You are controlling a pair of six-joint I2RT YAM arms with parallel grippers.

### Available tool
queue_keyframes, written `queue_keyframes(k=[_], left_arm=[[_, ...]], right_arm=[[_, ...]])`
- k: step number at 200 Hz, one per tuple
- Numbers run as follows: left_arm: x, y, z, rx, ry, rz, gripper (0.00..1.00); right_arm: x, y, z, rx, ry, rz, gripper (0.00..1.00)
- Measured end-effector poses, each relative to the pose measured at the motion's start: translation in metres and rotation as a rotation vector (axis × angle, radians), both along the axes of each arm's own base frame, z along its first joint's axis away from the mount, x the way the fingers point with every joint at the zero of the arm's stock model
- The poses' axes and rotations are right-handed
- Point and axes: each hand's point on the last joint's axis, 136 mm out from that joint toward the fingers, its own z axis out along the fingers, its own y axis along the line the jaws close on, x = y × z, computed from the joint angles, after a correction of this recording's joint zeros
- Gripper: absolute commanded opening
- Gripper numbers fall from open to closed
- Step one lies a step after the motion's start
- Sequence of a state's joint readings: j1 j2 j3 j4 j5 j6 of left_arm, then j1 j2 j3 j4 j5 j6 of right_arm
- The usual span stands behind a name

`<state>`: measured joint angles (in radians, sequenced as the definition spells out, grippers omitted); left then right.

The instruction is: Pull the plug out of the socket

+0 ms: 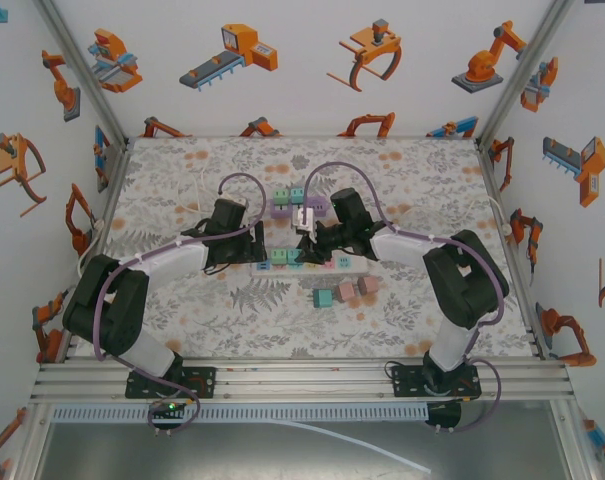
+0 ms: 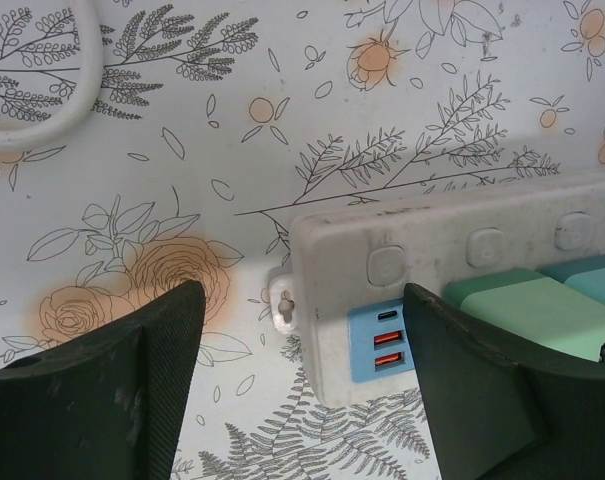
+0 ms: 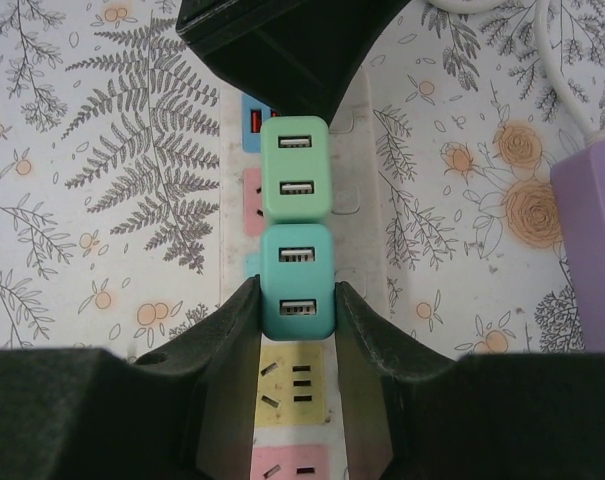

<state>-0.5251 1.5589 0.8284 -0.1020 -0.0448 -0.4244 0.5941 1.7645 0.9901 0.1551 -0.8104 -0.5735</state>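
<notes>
Right fingers point(image 3: 232, 350): closed against both sides of the teal square USB charger plug point(image 3: 297, 280).
Teal plug: seated in the white plastic power strip point(image 3: 354, 160) on the floral bench point(image 3: 102, 150), just beside 1 green square plug point(image 3: 297, 170).
Left fingers point(image 2: 132, 390): partly closed at the strip's USB end.

Left gripper point(image 2: 302, 300) and right gripper point(image 3: 297, 300) are black, cables point(image 1: 332, 164) purple.
</notes>
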Motion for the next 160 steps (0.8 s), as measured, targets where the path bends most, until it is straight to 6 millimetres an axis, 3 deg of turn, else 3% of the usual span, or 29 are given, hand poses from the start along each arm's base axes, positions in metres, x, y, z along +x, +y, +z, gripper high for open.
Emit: queue_keyframes(k=[80,134,160], left_arm=[[-0.002,-0.003,0.000,0.026,-0.019,-0.001,0.73],[-0.002,-0.003,0.000,0.029,-0.024,0.006,0.73],[-0.002,-0.003,0.001,0.028,-0.024,0.007,0.73]], right_arm=[[0.002,-0.002,0.001,-0.008,0.007,-0.022,0.08],[0.003,-0.005,0.045,0.031,-0.171,-0.009,0.07],[0.001,-0.004,0.050,0.036,-0.195,-0.003,0.07]])
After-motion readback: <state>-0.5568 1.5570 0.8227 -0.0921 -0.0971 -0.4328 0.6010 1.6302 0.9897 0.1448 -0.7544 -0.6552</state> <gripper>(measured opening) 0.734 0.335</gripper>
